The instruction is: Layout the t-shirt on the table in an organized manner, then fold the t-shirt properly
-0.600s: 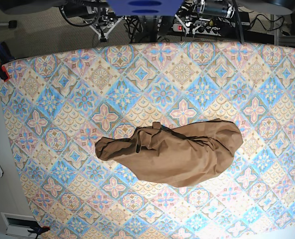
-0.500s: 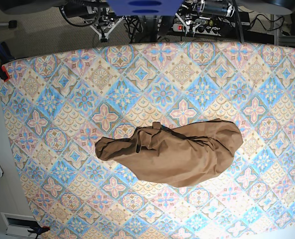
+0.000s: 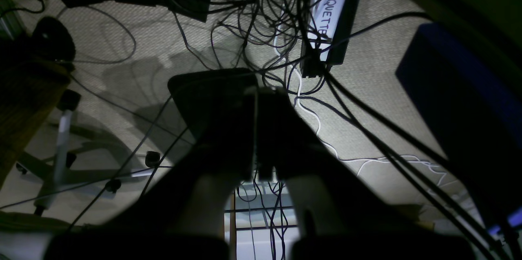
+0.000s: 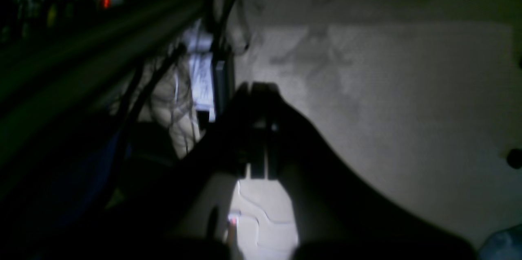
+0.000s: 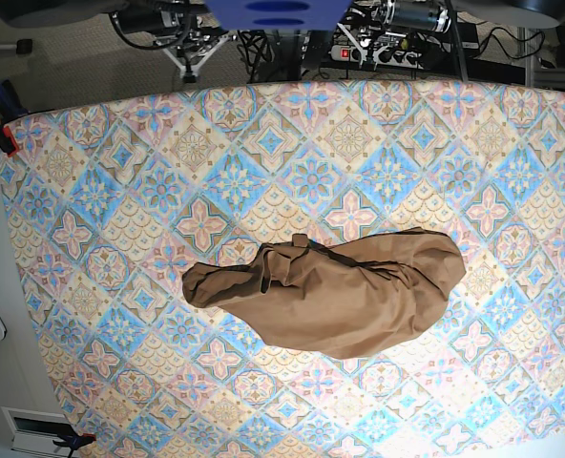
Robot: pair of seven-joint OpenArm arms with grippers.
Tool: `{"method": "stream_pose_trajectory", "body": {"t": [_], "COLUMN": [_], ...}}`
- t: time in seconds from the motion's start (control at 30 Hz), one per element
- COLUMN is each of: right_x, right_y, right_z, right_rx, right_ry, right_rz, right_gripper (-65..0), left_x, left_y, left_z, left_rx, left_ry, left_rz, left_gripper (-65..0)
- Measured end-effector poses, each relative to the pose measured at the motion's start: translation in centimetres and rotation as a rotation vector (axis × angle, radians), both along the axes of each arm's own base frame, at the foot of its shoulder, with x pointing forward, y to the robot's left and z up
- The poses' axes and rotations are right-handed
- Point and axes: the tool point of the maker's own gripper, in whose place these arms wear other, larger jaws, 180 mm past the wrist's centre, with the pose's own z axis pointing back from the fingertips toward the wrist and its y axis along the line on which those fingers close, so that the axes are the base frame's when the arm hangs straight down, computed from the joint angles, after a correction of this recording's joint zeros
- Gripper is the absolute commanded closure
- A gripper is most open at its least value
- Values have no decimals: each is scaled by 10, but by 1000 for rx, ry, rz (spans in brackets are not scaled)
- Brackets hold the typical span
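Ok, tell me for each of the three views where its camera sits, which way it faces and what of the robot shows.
Base: overhead, looking straight down at the table and crumpled t-shirt; only arm hardware along the top edge.
Left wrist: behind the shut left gripper, facing the carpeted floor and tangled cables.
Right wrist: behind the shut right gripper, facing dim floor.
Shared: both wrist views show floor, not the t-shirt.
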Motion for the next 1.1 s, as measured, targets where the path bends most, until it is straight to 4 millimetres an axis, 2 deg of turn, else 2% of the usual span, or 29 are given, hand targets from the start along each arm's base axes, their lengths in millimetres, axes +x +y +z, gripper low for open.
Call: {"method": "stream_pose_trajectory", "body": {"t": [0.07, 0.17, 0.23, 0.27, 0.33, 0.5, 0.57, 0.63, 0.77, 0.9, 1.1], "right_x": [1, -15, -26, -29, -31, -14, -17, -32, -46, -44, -48], "right_y": [-11, -18, -18, -19, -23, -33, -34, -35, -42, -46, -50], "right_z": [2, 4, 4, 4, 6, 13, 16, 18, 30, 47, 69], "right_rx": [-12, -31, -34, -33, -38, -61, -64, -72, -103, -122, -144], "right_ry": [-53, -58, -49, -52, -73, -190, -220, -221, -313, -443, -583], "right_rz": [-46, -94, -102, -98, -97, -95, -116, -143, -173, -163, -153], "right_gripper": [0, 0, 0, 0, 0, 0, 0, 0, 0, 0, 0], "left_x": [3, 2, -5, -10, -18, -7, 1, 0, -14, -15, -12], "left_y": [7, 8, 10, 20, 22, 23, 22, 22, 20, 20, 26], "left_z": [0, 1, 3, 5, 7, 15, 20, 26, 42, 62, 63], "left_rx": [9, 8, 9, 22, 24, 23, 21, 19, 13, 8, 16], "left_ry": [-55, -162, -205, -223, -244, -386, -459, -510, -615, -747, -760], "left_rz": [0, -1, -2, -6, -6, -7, -7, -6, -9, -10, -17], "left_gripper": [0, 0, 0, 0, 0, 0, 0, 0, 0, 0, 0]}}
